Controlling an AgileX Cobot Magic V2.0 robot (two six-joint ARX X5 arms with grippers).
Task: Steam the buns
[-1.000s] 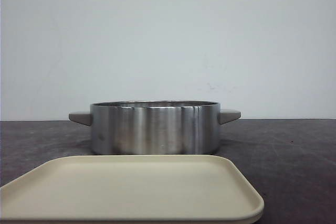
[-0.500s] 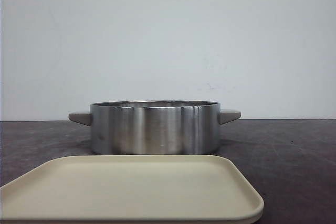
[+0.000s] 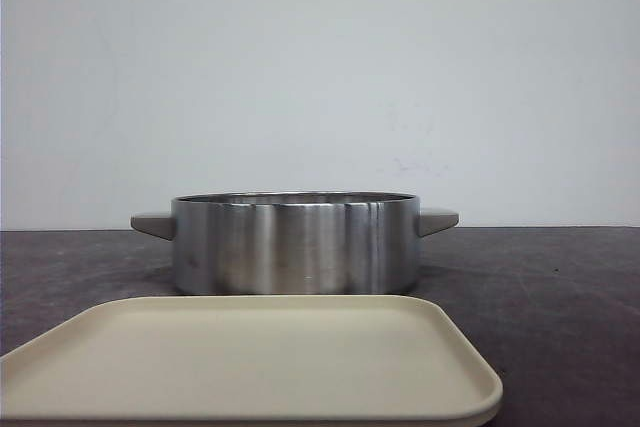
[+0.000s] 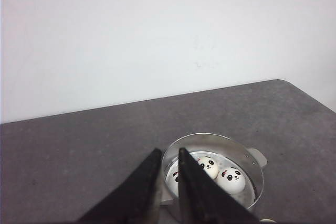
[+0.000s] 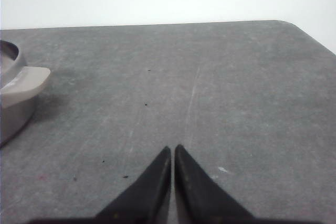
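- Buns [image 4: 218, 174] with black panda faces lie inside the steel pot [image 4: 247, 157]; the left wrist view shows two clearly, side by side, plus part of a third at the edge of a finger, the rest hidden.
- Left end effector [image 4: 168, 153] hangs above the bench [image 4: 79, 150], off the pot's rim; the buns are beyond and below its fingertips, not touching them.
- Its two dark fingers [image 4: 149, 182] stand a narrow gap apart, nearly closed, with nothing between them.
- The left arm is raised and tilted, so its camera looks down over the pot toward the pale wall.
- Right end effector [image 5: 172, 149] is low over bare bench [image 5: 236, 87], well to the right of the pot, whose grey handle [image 5: 23, 80] shows at the edge of that view.
- Its fingers [image 5: 152, 182] come together almost to touching at the tips, and they hold nothing; no bun is near them.
- The right arm points forward along the bench toward its far edge.
- From the front, the pot [image 3: 295, 244] stands in the middle of the bench, its wall hiding the buns, with a cream tray [image 3: 250, 362] just in front of it on the near side.
- Neither arm appears in the front view.
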